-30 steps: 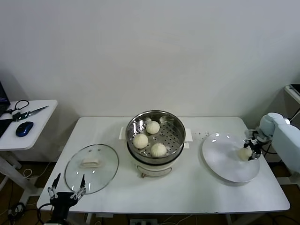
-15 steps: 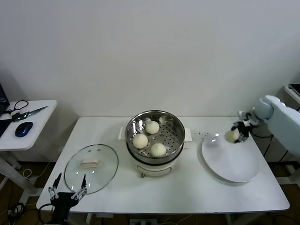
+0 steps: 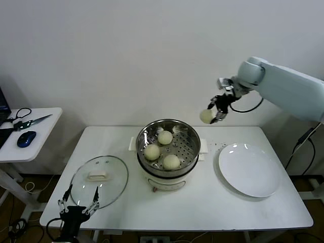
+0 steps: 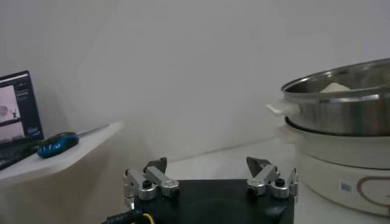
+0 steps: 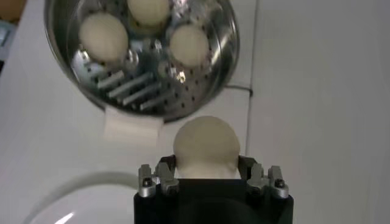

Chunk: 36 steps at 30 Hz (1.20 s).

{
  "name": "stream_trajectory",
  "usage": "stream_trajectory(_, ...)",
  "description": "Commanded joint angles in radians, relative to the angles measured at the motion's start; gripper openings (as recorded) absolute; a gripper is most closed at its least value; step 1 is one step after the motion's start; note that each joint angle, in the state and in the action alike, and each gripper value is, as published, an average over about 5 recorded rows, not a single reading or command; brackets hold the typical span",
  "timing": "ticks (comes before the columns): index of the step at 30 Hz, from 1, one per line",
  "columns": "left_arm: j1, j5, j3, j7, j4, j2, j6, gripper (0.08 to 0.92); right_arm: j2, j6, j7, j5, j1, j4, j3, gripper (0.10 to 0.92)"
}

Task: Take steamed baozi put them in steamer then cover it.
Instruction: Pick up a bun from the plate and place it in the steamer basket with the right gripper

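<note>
One baozi [image 5: 206, 146] pinched between right gripper [image 5: 207, 172] fingers above steamer [image 3: 168, 147]; left gripper [image 3: 79, 206] fingers spread.

Shiny stainless-steel steamer [image 3: 167, 144] on a matt cream plastic base; clear glass cover [image 3: 98, 180]; glossy white plate [image 3: 249, 169]; smooth matt dough baozi [image 5: 206, 146].

No legible text, brand, number or sign is shown in any view. A small grey mark is seen on the steamer's cream-white base [image 4: 345, 185] – just beside the left gripper [image 4: 210, 181] – but it cannot be read. A lit laptop screen [image 4: 16, 108], farther from that gripper, bears content too small to be made out.
</note>
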Motion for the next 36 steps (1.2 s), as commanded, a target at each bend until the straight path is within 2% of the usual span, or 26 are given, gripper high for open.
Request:
stream_trajectory(1,-0.008,-0.007,0.001,0.004,-0.003,0.008,0.0,0.823,0.226,-0.124,0.11,0.285,0.124,0.097,-0.242,0.662)
stream_trajectory(8,-0.023,-0.014,0.002,0.005,-0.004,0.015,0.013,0.823,0.276,-0.135,0.139,0.243,0.04,0.071,-0.261,0.662)
stream_trajectory(17,-0.054,-0.019,-0.007,0.005,0.003,0.031,0.03,0.823,0.249,-0.133,0.15,0.15,-0.056,0.043,-0.283,0.662)
stream_trajectory(25,-0.072,-0.016,0.0,0.006,0.009,0.032,0.039,0.823,0.258,-0.132,0.164,0.137,-0.086,0.008,-0.262,0.667)
stream_trajectory(28,-0.076,-0.015,0.002,0.006,0.006,0.032,0.043,0.823,0.255,-0.131,0.15,0.137,-0.085,0.012,-0.252,0.697)
stream_trajectory(33,-0.076,-0.011,0.003,0.006,0.004,0.032,0.045,0.823,0.242,-0.131,0.137,0.136,-0.08,0.023,-0.229,0.803)
stream_trajectory(36,-0.074,-0.007,0.003,0.005,0.002,0.03,0.045,0.823,0.222,-0.125,0.119,0.128,-0.07,0.026,-0.204,0.82)
